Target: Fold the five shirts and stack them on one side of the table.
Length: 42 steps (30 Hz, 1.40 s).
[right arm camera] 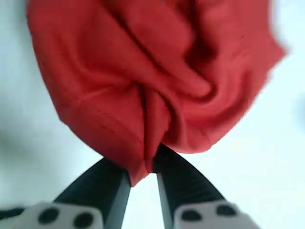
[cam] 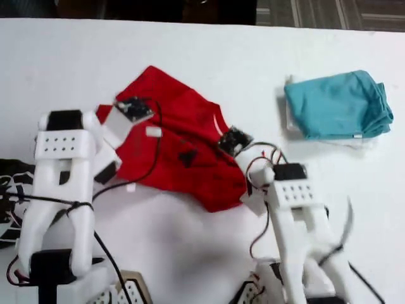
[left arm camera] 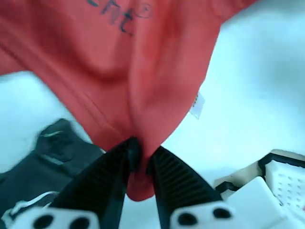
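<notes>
Shirt (cam: 180,149), unreadable print (left arm camera: 125,16), white tag (left arm camera: 197,105), in L pincer (left arm camera: 143,151), R pincer (right arm camera: 145,160)

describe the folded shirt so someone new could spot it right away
Start from the white table and go to its far right side. The teal shirt lies there, folded into a compact bundle. The red shirt mid-table is loose and crumpled instead.
</notes>
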Each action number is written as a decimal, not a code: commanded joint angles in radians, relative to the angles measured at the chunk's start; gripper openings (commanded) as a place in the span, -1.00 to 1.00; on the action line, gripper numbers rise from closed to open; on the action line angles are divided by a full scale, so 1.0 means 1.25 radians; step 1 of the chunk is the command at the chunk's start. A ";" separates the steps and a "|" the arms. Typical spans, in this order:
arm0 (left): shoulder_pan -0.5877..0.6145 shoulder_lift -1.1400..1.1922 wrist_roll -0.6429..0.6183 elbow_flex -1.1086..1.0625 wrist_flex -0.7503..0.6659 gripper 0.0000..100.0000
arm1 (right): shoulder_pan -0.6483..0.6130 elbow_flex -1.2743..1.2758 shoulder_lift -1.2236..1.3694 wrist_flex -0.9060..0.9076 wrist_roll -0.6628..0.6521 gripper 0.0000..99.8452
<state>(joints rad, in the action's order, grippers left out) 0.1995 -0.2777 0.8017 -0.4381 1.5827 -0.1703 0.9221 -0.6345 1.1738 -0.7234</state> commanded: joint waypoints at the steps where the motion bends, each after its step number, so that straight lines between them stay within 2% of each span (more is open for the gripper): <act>1: 0.002 -0.036 -0.022 -0.024 -0.036 -0.95 | 0.009 -0.036 -0.170 -0.018 -0.001 -0.96; 5: 0.000 -0.060 -0.060 0.083 0.012 -0.95 | 0.060 -0.065 -0.284 -0.080 0.070 -0.96; 10: 0.000 -0.129 -0.065 0.320 0.126 -0.95 | 0.125 -0.176 -0.300 -0.134 0.081 -0.96; 13: 0.000 -0.158 -0.065 0.393 0.145 -0.95 | 0.137 -0.248 -0.296 -0.137 0.081 -0.96; 20: 0.000 -0.242 -0.093 0.424 0.139 -0.95 | 0.138 -0.398 -0.304 -0.133 0.081 -0.96; 27: 0.001 -0.414 -0.091 0.474 0.137 -0.95 | 0.141 -0.571 -0.305 -0.100 0.082 -0.96; 35: 0.005 -0.583 -0.093 0.500 0.070 -0.95 | 0.142 -0.725 -0.385 -0.073 0.082 -0.96; 42: 0.005 -0.663 -0.096 0.500 0.014 -0.95 | 0.231 -0.760 -0.457 -0.116 0.082 -0.96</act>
<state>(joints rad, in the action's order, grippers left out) 0.2010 -1.0817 0.6928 0.1665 1.6517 0.0783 0.0123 -1.1776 1.0679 -0.6299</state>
